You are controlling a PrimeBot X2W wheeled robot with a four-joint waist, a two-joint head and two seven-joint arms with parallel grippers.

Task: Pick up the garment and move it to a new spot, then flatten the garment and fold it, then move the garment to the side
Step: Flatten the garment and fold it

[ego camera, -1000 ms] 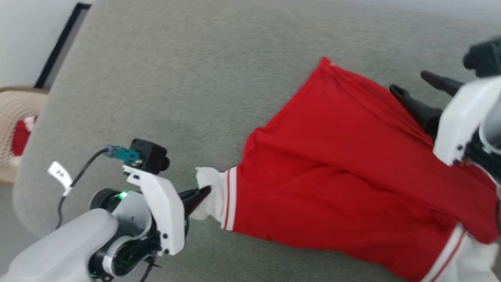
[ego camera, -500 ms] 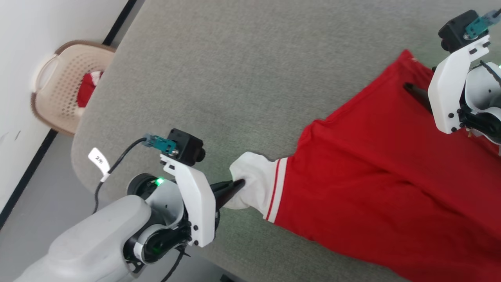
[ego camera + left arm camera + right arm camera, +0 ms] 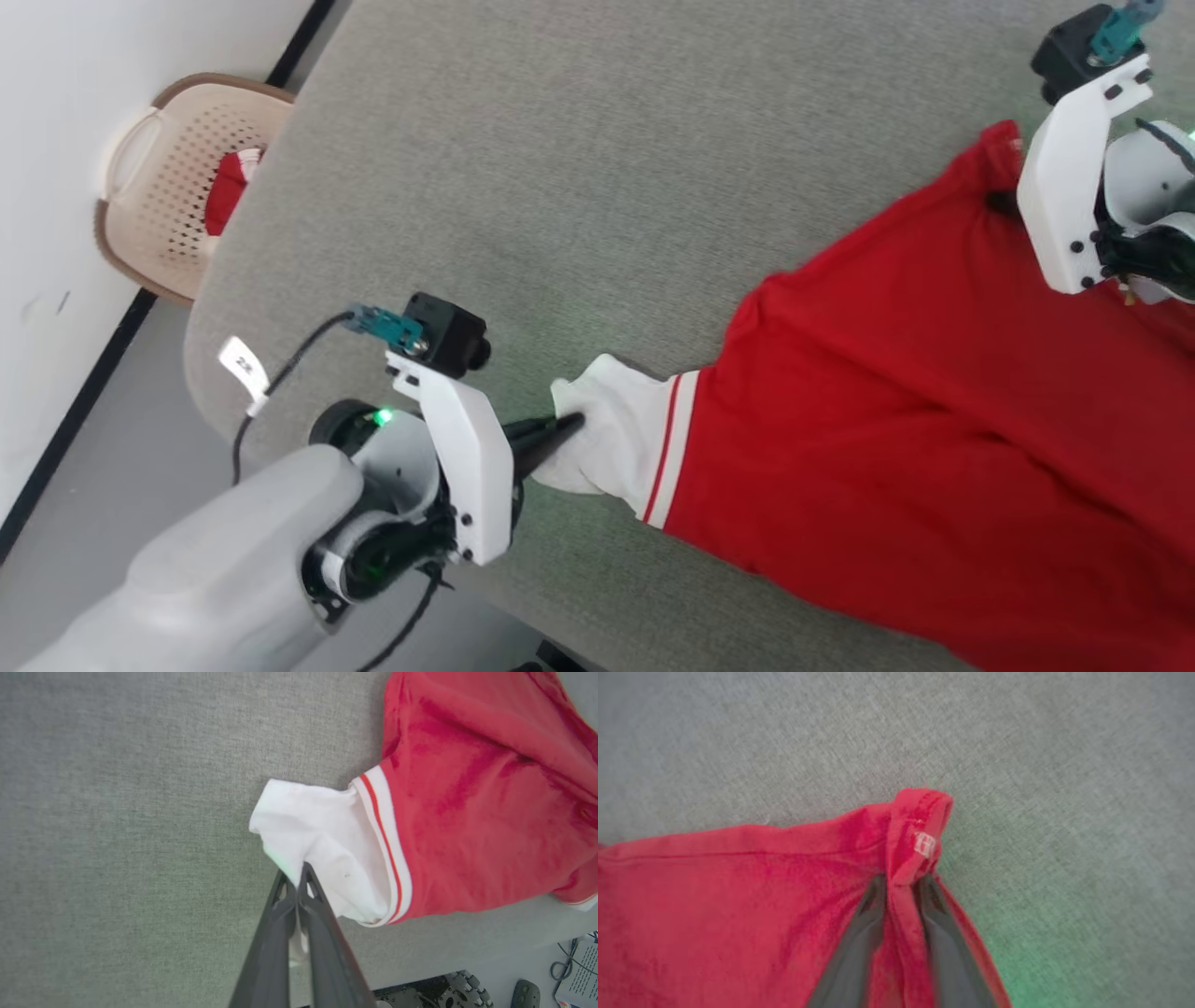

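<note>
The bright red garment point(image 3: 934, 420) lies spread across the grey padded table point(image 3: 560, 187), and its white cuff point(image 3: 621, 434) with thin red stripes points left. My left gripper point(image 3: 571, 427) is shut on the cuff's edge; the left wrist view shows its fingertips point(image 3: 299, 870) pinching the white cloth point(image 3: 322, 830). My right gripper point(image 3: 1001, 201) is at the garment's far red corner, mostly hidden behind its white mount. In the right wrist view the right gripper point(image 3: 903, 879) has a bunched fold of the red corner point(image 3: 920, 812) between its two closing fingers.
A beige perforated basket point(image 3: 154, 187) holding a small red-and-white bundle point(image 3: 229, 187) stands on the floor by the wall, past the table's left edge. The table's rounded edge runs close behind my left arm. Cables and papers point(image 3: 579, 975) lie below the table edge.
The head camera has shifted. My right gripper, open over the garment a second ago, is closing onto the red corner. The left gripper keeps its hold on the cuff.
</note>
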